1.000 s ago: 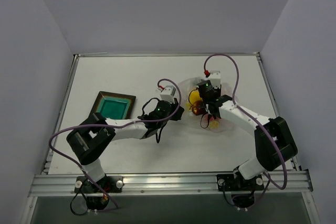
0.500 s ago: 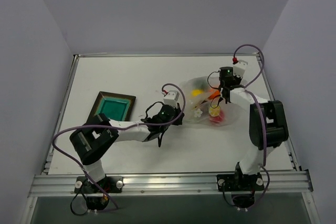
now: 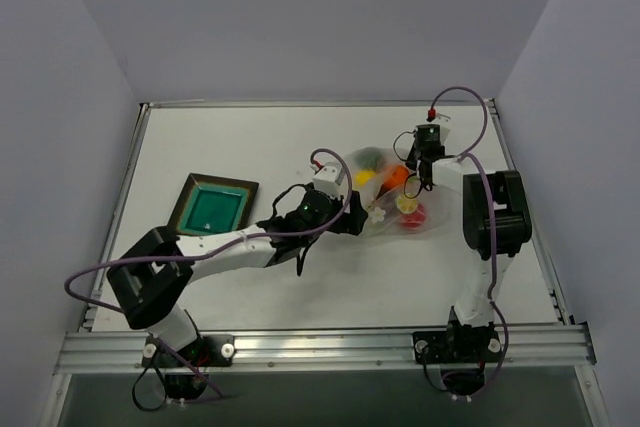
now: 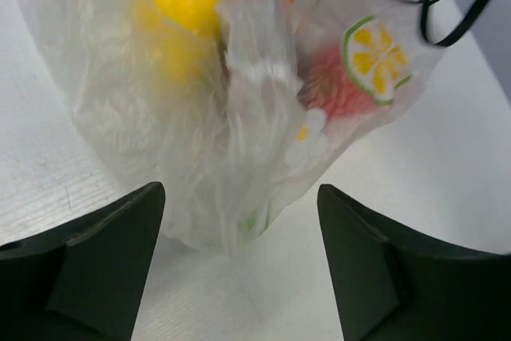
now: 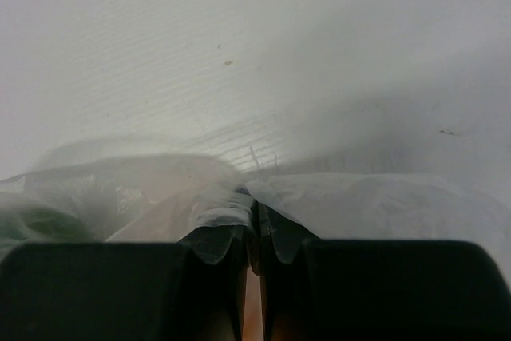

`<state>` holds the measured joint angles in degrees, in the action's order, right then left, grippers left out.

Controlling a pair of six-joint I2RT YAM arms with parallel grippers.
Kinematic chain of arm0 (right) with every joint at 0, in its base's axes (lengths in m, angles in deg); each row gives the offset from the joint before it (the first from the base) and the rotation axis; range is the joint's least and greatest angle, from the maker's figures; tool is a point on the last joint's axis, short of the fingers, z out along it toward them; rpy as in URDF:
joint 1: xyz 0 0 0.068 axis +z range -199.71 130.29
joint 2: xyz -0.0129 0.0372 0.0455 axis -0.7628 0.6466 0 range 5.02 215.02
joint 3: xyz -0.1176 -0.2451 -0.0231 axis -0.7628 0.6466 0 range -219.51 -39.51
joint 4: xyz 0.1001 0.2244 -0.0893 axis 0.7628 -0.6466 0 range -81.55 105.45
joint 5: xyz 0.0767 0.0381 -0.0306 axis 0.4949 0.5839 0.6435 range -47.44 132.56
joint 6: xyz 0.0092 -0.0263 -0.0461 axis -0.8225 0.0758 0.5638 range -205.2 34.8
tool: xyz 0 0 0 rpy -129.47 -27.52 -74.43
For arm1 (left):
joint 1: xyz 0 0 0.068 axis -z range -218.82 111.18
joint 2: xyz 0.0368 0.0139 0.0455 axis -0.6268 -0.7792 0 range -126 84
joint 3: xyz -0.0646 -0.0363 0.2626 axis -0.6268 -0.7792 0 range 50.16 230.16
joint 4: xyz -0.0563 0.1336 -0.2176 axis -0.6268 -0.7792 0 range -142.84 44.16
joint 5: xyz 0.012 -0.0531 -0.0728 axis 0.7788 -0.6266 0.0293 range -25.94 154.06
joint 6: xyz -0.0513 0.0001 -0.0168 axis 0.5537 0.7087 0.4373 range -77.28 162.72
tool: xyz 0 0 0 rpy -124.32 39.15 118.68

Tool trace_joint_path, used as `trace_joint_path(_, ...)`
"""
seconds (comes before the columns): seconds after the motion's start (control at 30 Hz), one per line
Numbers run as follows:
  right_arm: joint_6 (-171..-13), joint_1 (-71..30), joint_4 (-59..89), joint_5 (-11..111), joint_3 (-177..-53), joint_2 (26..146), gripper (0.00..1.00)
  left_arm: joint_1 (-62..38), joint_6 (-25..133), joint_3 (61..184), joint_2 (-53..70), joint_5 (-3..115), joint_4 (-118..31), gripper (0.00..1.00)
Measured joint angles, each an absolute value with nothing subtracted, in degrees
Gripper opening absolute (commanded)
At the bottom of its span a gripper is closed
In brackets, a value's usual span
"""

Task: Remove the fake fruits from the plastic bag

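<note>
The plastic bag point(image 3: 392, 197), clear crinkly film with lemon-slice prints, lies right of the table's centre. The fake fruits show through it: a green one point(image 3: 372, 157), a yellow one point(image 3: 364, 178), an orange one point(image 3: 396, 175) and a red one point(image 3: 411, 213). My left gripper point(image 3: 350, 215) is open at the bag's near-left end. In the left wrist view the bag point(image 4: 239, 141) bulges just ahead of the spread fingers point(image 4: 96, 261), and nothing is gripped. My right gripper point(image 3: 420, 171) is shut on the bag's far-right edge, with the film point(image 5: 359, 201) pinched between its fingers point(image 5: 215, 277).
A dark square tray point(image 3: 190, 197) with a teal centre sits on the left part of the table. A raised rim point(image 3: 320, 104) borders the white tabletop, with grey walls behind. The right arm's purple cable point(image 3: 470, 107) loops above the bag.
My left gripper has opened and released the bag's near end. My right gripper, open over the bag a second ago, shut on the film there, drew it to the far right and then came back slightly left.
</note>
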<state>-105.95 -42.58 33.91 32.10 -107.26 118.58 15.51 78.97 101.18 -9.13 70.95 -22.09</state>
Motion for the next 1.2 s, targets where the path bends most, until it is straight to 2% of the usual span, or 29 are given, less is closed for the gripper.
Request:
trace_joint_path(0.17,-106.09,-42.68,35.9,37.76,-103.43,115.63,0.04,16.21,75.82,109.56,-3.16,70.54,-28.67,0.83)
trace_joint_path(0.3,-106.06,-42.99,36.9,40.61,-101.9,113.84,0.04,16.23,71.56,119.35,-3.86,70.54,-33.63,0.88)
trace_joint_path(0.47,-106.09,-43.32,37.49,43.12,-101.25,112.22,0.04,15.36,64.0,134.74,-15.75,69.47,-42.22,0.89)
trace_joint_path(0.67,-106.28,-44.13,37.93,45.02,-100.57,110.32,0.04,14.31,55.39,143.22,-30.28,70.28,-52.69,0.88)
trace_joint_path(0.73,-106.39,-44.17,38.0,45.41,-100.2,109.73,0.04,14.13,53.33,144.2,-33.41,71.76,-55.27,0.82)
trace_joint_path(0.77,-106.41,-44.3,37.97,45.61,-99.98,109.42,0.04,14.07,52.63,144.4,-34.39,72.64,-56.08,0.59)
trace_joint_path(0.83,-106.59,-44.5,38.02,45.89,-99.63,108.77,0.04,14.04,51.02,145.53,-34.54,75.0,-56.45,0.26)
trace_joint_path(0.87,-106.65,-44.5,38.0,46.0,-99.37,108.39,0.04,14.04,49.86,146.1,-34.5,76.7,-56.43,0.04)
trace_joint_path(0.97,-107.27,-44.54,37.93,46.22,-98.65,107.35,0.08,13.93,46.69,146.41,-34.5,82.8,-55.16,0.02)
trace_joint_path(1.07,-108.16,-44.52,37.41,45.3,-96.86,105.4,0.18,13.19,46.05,144.51,-34.06,84.68,-52.27,0.02)
trace_joint_path(1.17,-109.26,-44.5,35.7,43.07,-94.23,101.92,0.36,11.55,47.26,142.6,-33.39,83.44,-50.76,0.03)
trace_joint_path(1.2,-109.58,-44.48,35.24,42.27,-93.16,100.29,0.47,10.66,48.13,142.41,-33.32,82.21,-50.42,0.02)
